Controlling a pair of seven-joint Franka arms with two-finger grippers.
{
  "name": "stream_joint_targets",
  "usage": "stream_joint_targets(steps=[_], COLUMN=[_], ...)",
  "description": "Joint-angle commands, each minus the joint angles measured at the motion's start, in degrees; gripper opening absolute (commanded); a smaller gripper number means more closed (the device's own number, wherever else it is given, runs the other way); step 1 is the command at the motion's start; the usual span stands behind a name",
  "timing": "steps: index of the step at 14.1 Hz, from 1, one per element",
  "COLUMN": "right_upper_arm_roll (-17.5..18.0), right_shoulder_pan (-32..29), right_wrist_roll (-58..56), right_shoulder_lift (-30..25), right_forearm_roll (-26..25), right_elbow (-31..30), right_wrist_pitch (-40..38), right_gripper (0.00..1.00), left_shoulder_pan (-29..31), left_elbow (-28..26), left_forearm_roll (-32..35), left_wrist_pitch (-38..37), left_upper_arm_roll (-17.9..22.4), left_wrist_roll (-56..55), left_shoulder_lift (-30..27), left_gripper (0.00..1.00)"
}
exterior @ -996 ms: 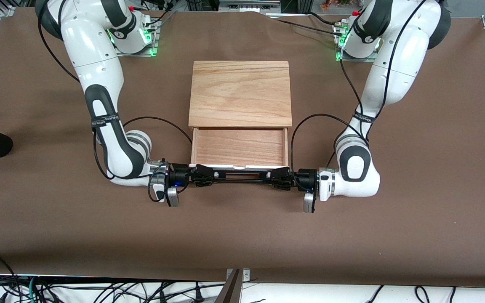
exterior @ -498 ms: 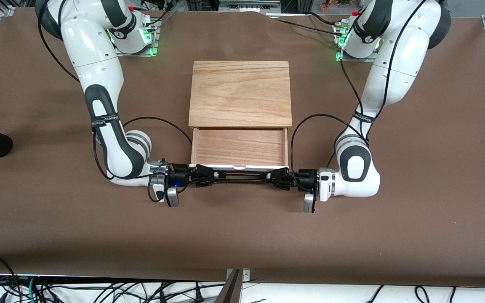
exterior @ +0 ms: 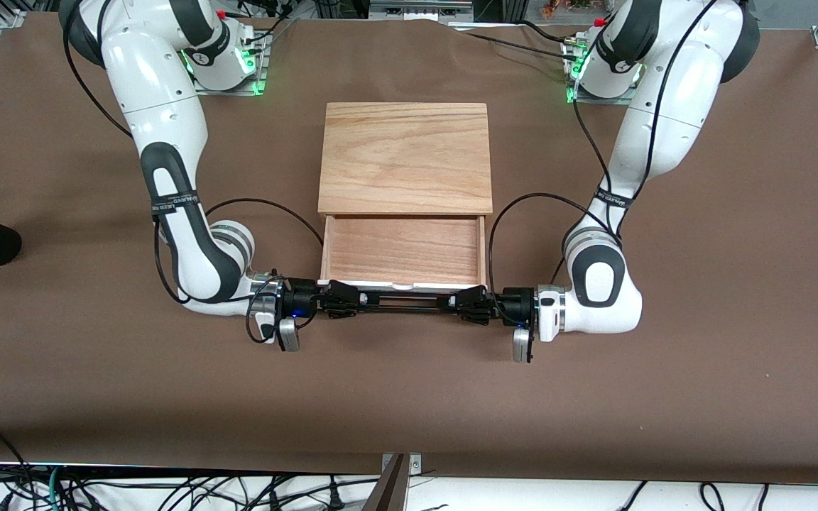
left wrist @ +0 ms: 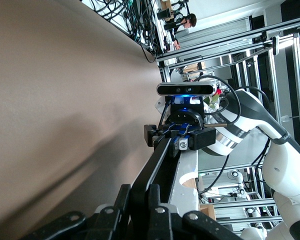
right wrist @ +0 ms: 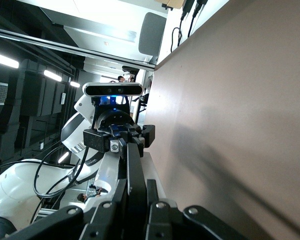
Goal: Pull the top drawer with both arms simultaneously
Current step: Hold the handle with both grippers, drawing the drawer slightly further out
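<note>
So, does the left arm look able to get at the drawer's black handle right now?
Yes, it seems so: the left gripper is already shut on the handle of the top drawer, at its end toward the left arm; the right gripper holds the other end.

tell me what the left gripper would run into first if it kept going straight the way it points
The left gripper, shut on the drawer's black handle, points along that bar toward the right gripper. Sliding straight on, it would likely meet the right gripper first, since nothing else shows between them.
</note>
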Motion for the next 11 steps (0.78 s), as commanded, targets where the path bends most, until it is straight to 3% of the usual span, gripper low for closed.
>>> stream_joint_targets(steps=[1,7,11], right_upper_arm_roll=[0.22,0.22,0.22], right_shoulder_pan=[0.09,-0.44,-0.44], right_wrist_roll=[-0.43,-0.62,-0.71], right_shoulder_lift=[0.87,0.25,0.25], right_forearm_roll=[0.59,0.41,0.32], right_elbow=[1.17,1.70,1.70], right_wrist_pitch=[-0.47,-0.64,-0.64], right_gripper=[0.99,1.00,1.00], left_shoulder_pan=[-0.11,-0.11,-0.11], left_elbow=[6.01,8.13,7.51], left_forearm_roll=[-1.07,-1.07,-0.98], left_wrist_pitch=[4.13,4.93,4.93], left_upper_arm_roll=[0.72,0.81,0.81], left_wrist_roll=[0.27,0.27,0.36], left_shoulder_lift=[3.28,4.69,4.43], left_gripper=[0.12,0.13,0.42])
